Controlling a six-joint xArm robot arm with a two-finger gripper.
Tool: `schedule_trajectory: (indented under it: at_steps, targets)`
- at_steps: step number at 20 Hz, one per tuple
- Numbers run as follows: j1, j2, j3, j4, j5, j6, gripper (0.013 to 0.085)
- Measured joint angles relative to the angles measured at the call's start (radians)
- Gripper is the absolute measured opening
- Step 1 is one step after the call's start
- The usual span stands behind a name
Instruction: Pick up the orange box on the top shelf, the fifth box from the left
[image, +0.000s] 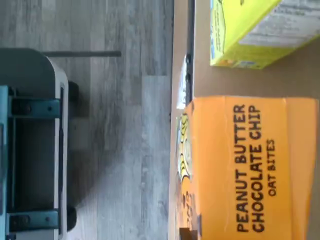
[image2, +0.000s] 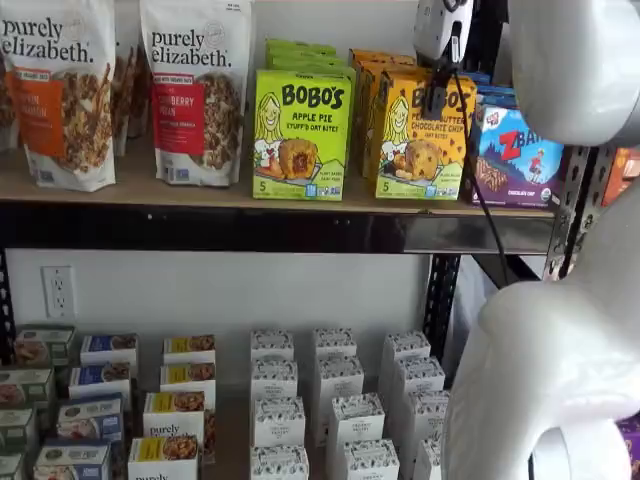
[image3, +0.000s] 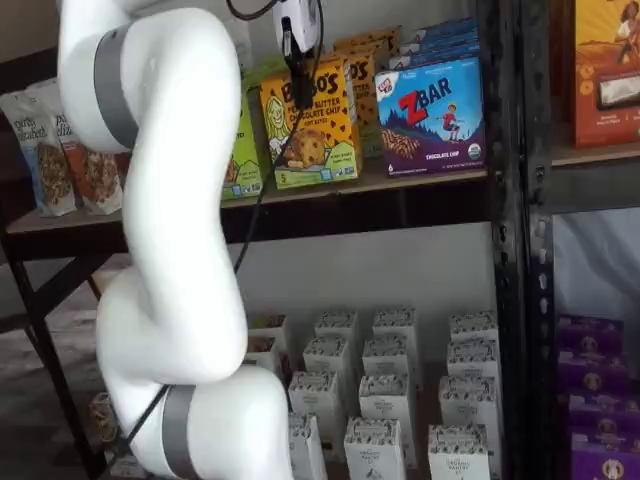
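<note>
I am looking at the orange Bobo's Peanut Butter Chocolate Chip box (image2: 421, 138), which is standing upright at the front edge of the top shelf (image2: 150, 190), between the lime-green Bobo's Apple Pie box (image2: 301, 135) and the blue ZBar box (image2: 516, 155); in both shelf views the gripper (image2: 437, 98) is hanging in front of the box's upper face, and I cannot tell whether its black fingers are pinching the carton or only touching it.

I am judging the carton to be light, thin cardboard, stiff at the corners but ready to dent on the broad faces, with a glossy print that may be slipping under the pads; the narrow sides near the top are looking like the safest hold.

More orange boxes are standing directly behind it, and both neighbours are sitting just beside it, leaving little room for fingers; the cable (image2: 480, 200) is dangling across the ZBar box.
</note>
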Motion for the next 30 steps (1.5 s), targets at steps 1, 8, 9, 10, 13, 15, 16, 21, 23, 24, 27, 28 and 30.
schedule_trajectory:
  at_steps: [1, 8, 9, 10, 13, 15, 16, 21, 23, 24, 27, 28, 30]
  targets:
    - [-0.004, -0.001, -0.012, 0.008, 0.016, -0.002, 0.033]
    - [-0.022, -0.032, -0.078, 0.041, 0.107, -0.003, 0.033]
    - [-0.022, -0.036, -0.089, 0.046, 0.123, -0.001, 0.033]
    - [-0.022, -0.039, -0.098, 0.05, 0.137, 0.002, 0.033]
    - [-0.017, -0.055, -0.13, 0.064, 0.186, 0.017, 0.033]
    - [-0.003, -0.068, -0.155, 0.07, 0.222, 0.036, 0.033]
    - [0.004, -0.075, -0.165, 0.073, 0.236, 0.047, 0.033]
    - [0.063, -0.108, -0.201, 0.092, 0.29, 0.121, 0.033]
    - [0.099, -0.126, -0.203, 0.088, 0.302, 0.156, 0.033]
    - [0.115, -0.135, -0.202, 0.086, 0.306, 0.172, 0.033]
    - [0.164, -0.164, -0.193, 0.08, 0.315, 0.22, 0.033]
    - [0.187, -0.178, -0.185, 0.076, 0.318, 0.241, 0.033]
    - [0.218, -0.2, -0.171, 0.069, 0.321, 0.268, 0.033]
